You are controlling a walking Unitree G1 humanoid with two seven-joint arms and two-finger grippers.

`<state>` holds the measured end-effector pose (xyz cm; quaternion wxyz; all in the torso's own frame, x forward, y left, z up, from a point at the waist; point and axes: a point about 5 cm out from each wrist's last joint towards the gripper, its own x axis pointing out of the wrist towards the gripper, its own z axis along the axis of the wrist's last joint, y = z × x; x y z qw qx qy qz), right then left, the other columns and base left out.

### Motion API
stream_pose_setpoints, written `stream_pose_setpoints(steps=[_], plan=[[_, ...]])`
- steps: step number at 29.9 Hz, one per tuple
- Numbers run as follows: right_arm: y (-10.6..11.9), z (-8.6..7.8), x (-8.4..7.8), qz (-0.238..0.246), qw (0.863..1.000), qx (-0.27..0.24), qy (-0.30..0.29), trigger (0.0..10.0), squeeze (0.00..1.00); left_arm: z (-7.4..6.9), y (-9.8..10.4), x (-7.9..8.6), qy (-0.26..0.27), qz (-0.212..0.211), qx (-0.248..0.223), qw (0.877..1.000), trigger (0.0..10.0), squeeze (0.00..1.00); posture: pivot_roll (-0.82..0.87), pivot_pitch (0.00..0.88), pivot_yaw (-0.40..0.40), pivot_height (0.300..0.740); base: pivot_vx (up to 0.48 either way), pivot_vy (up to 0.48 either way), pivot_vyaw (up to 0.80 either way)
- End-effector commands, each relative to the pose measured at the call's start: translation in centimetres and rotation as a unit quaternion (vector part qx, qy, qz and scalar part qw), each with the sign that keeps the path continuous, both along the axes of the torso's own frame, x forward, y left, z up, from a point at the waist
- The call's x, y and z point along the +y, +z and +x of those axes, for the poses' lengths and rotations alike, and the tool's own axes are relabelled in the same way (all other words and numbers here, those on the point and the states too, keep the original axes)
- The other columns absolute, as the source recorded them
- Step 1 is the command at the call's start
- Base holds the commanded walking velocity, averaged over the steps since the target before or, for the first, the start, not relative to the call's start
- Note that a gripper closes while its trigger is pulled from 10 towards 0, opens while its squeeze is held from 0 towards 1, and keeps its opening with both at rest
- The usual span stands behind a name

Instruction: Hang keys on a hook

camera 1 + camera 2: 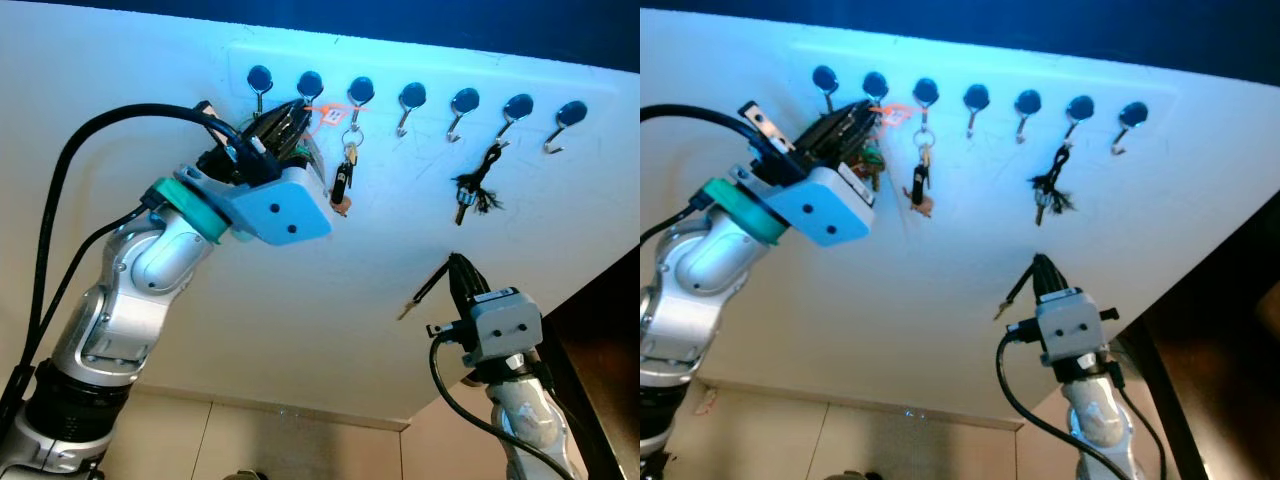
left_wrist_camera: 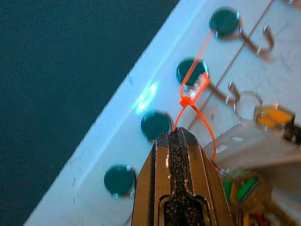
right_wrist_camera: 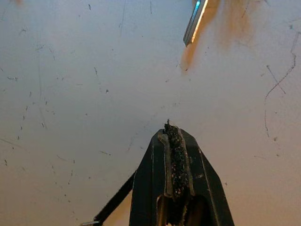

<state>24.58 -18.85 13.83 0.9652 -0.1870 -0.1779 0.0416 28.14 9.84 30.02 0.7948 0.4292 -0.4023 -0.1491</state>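
A row of metal hooks with round black bases [image 1: 412, 95] runs along the top of a white wall board. My left gripper [image 1: 298, 118] is raised to the second and third hooks from the left. It is shut on a thin orange zip tie [image 2: 192, 89]. The tie's loop lies over the third hook's base [image 2: 192, 70], and one strand curves back to a green-tagged key [image 2: 242, 188] beside the fingers. My right gripper [image 1: 455, 262] is lower on the board, shut on a thin dark strap with a key at its end, tip against the bare wall [image 3: 94, 70].
A key bunch on a ring [image 1: 345, 175] hangs from the third hook. A dark tasselled bunch [image 1: 475, 190] hangs from the sixth. The other hooks are bare. The board's edge slopes down on the right into a dark gap [image 1: 600, 330].
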Motion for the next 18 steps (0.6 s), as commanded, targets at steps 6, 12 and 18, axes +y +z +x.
stream_pose_setpoints(steps=[6, 12, 18], plan=[[-0.2, -0.2, 0.0, 0.004, 1.000, 0.006, -0.002, 10.0, 0.00, 0.2, -0.6, -1.4, -0.029, 0.024, 0.010, 0.999, 10.0, 0.00, 0.03, 0.000, 0.045, 0.740, 0.000, 0.000, 0.00], [-0.3, -0.2, 0.1, 0.004, 1.000, 0.006, -0.002, 10.0, 0.00, 0.3, -0.8, -2.2, -0.038, 0.034, 0.014, 0.999, 10.0, 0.00, 0.03, 0.000, 0.047, 0.740, 0.000, 0.000, 0.00], [-0.4, -0.3, 0.1, 0.005, 1.000, 0.007, -0.002, 10.0, 0.00, 1.4, -2.9, -2.8, -0.053, 0.077, 0.087, 0.992, 10.0, 0.00, 0.02, 0.000, 0.053, 0.740, 0.000, 0.000, 0.00]])
